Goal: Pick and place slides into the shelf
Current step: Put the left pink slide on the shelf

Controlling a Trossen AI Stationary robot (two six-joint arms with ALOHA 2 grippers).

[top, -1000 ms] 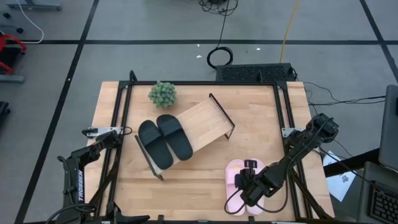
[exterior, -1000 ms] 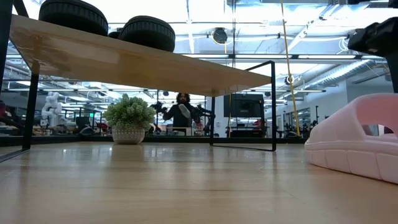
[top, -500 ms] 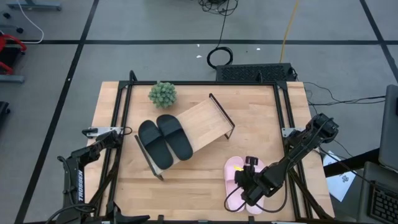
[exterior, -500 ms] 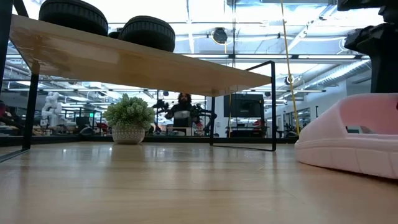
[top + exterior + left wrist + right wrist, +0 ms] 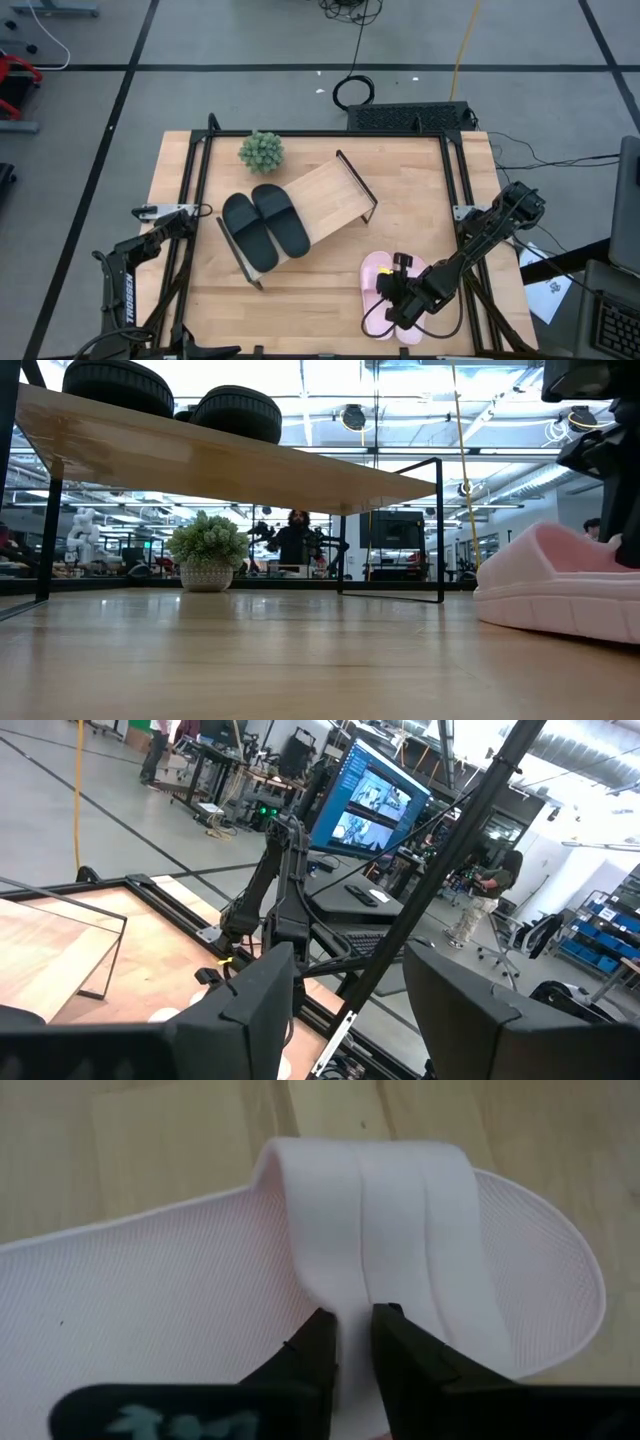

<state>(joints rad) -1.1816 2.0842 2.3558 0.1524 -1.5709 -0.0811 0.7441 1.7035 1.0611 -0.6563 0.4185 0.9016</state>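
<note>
Two pale pink slides (image 5: 376, 275) lie at the table's near right. My right gripper (image 5: 392, 298) stands over them, shut on the wide strap (image 5: 370, 1210) of one, which also shows in the low view as the pink slide (image 5: 560, 590). The shelf (image 5: 325, 195) stands slantwise mid-table on its wire end frames. Two black slides (image 5: 265, 228) rest sole-down on the shelf's left end. My left gripper (image 5: 150, 212) waits at the table's left edge, open (image 5: 350, 1010) and holding nothing. My right gripper pinches the pink slide's strap between its two fingers, at the strap's side (image 5: 352, 1295) near where it meets the footbed. The fingers (image 5: 318, 1342) come slanting down from above. The slide lies with its sole on the table.
A small potted plant (image 5: 261, 151) stands at the far left beside the shelf. A black metal frame (image 5: 200, 150) runs around the table. Bare wood shows between the shelf and the pink slides. In the low view a person (image 5: 293, 538) stands in the room beyond.
My right gripper has come down onto the pink slide and tipped more steeply. In the low view the pink slide has shifted a little toward the table's left and turned, its strap now a rounded hump. The left arm has kept still.
</note>
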